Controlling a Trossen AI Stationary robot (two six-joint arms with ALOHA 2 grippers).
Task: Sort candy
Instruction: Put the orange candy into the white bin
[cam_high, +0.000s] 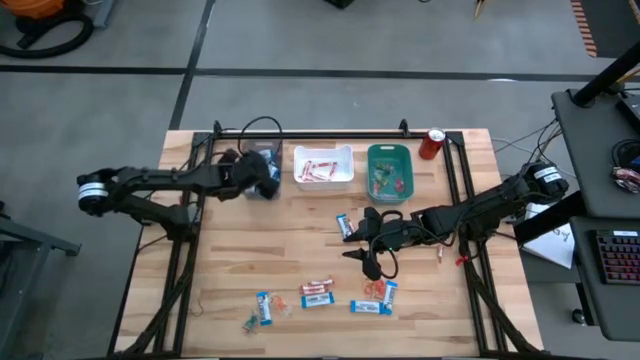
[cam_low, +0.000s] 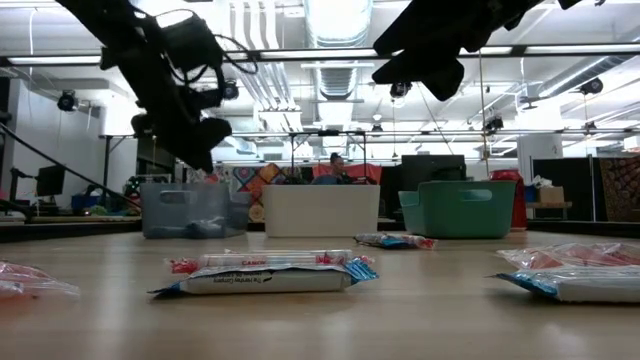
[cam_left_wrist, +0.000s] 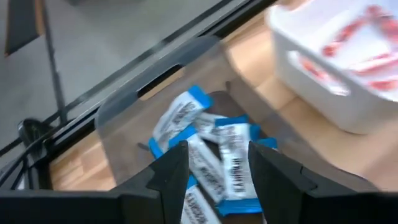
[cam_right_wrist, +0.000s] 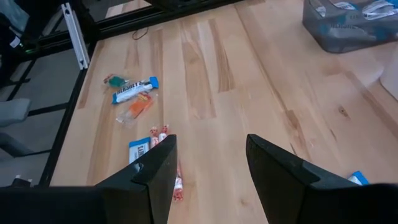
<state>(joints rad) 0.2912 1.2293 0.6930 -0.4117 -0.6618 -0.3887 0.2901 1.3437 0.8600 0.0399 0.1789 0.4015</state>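
Drop-off at the grey bin, lots of candy left on the table

The left gripper (cam_left_wrist: 214, 171) hangs over the grey bin (cam_left_wrist: 124, 112) at the far left, fingers apart with nothing between them, blue-and-white bars (cam_left_wrist: 217, 155) piled right below, so that looks like a drop. The right gripper (cam_high: 372, 262) hovers wide and empty mid-table, above the loose candy (cam_high: 318, 292) scattered along the near edge. Next move, I reckon: right comes down on one piece and carries it to its matching bin.
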